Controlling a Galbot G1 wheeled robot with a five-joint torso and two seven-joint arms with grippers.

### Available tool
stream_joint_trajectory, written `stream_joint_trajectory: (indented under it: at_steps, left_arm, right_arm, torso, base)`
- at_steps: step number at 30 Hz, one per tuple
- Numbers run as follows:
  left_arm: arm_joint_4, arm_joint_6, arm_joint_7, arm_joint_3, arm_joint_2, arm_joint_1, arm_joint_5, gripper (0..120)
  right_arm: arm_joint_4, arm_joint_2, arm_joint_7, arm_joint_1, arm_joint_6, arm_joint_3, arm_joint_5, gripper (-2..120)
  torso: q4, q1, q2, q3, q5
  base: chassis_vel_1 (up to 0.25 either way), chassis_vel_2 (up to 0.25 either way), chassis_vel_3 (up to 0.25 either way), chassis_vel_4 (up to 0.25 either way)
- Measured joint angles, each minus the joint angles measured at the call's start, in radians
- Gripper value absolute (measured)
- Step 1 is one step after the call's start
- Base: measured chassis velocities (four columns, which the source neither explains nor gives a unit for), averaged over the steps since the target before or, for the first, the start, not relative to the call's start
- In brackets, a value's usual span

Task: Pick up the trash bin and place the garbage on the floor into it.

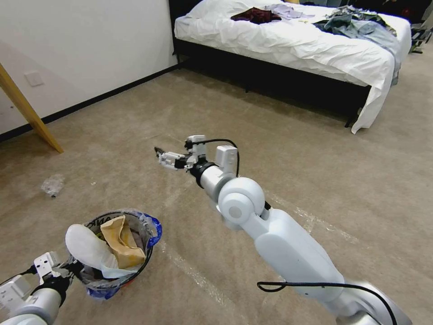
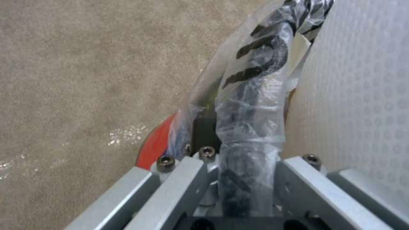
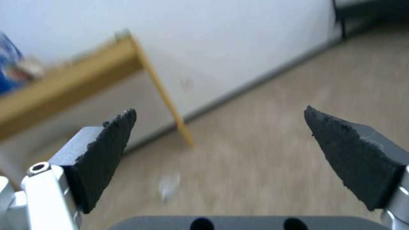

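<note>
Left tool (image 1: 67, 266) clamps the trash bin (image 1: 118, 253) rim — right tool (image 1: 158, 153) spread wide.
Clear plastic scrap (image 1: 52, 185) lies on the carpet.

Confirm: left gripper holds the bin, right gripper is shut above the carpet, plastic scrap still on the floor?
Not quite. The right gripper is open, its jaws wide apart in the right wrist view. The left gripper does hold the bin, and the plastic scrap lies on the floor.

The trash bin (image 1: 118, 282) is red under a clear bag with blue edges and black print. Inside it sit a white slipper sole (image 1: 85, 249) and a tan cardboard scrap (image 1: 121, 241). At its 11 o'clock, a clear plastic scrap (image 1: 52, 185) lies on beige carpet (image 1: 315, 171).
</note>
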Motion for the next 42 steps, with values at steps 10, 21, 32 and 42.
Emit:
stream_joint_trajectory:
  at_steps: [10, 21, 32, 42]
  left_arm:
    - [-0.004, 0.0, 0.0, -0.004, -0.009, 0.0, 0.003, 1]
    - [-0.031, -0.001, 0.0, -0.01, -0.02, 0.007, 0.006, 1]
    - [-0.067, -0.009, 0.004, -0.014, -0.027, 0.023, 0.008, 1]
    - [-0.081, -0.013, 0.008, -0.014, -0.034, 0.035, 0.013, 1]
  right_arm:
    - [0.0, -0.069, -0.286, -0.161, 0.379, 0.216, -0.266, 100]
    - [0.008, -0.13, -0.413, -0.328, 0.563, 0.411, -0.368, 99]
    - [0.052, -0.192, -0.434, -0.511, 0.666, 0.714, -0.461, 99]
    - [0.08, -0.145, -0.434, -0.725, 0.75, 0.85, -0.536, 98]
  torso:
    - [-0.0002, 0.0, 0.0, 0.0, 0.0]
    - [-0.0001, 0.0, 0.0, 0.0, 0.0002]
    - [-0.0002, 0.0, 0.0, 0.0, 0.0]
    - [-0.0003, 0.0, 0.0, 0.0, -0.0003]
  base:
    - [0.0, 0.0, 0.0, 0.0]
    - [0.0, 0.0, 0.0, 0.0]
    - [0.0, 0.0, 0.0, 0.0]
    - [0.0, 0.0, 0.0, 0.0]
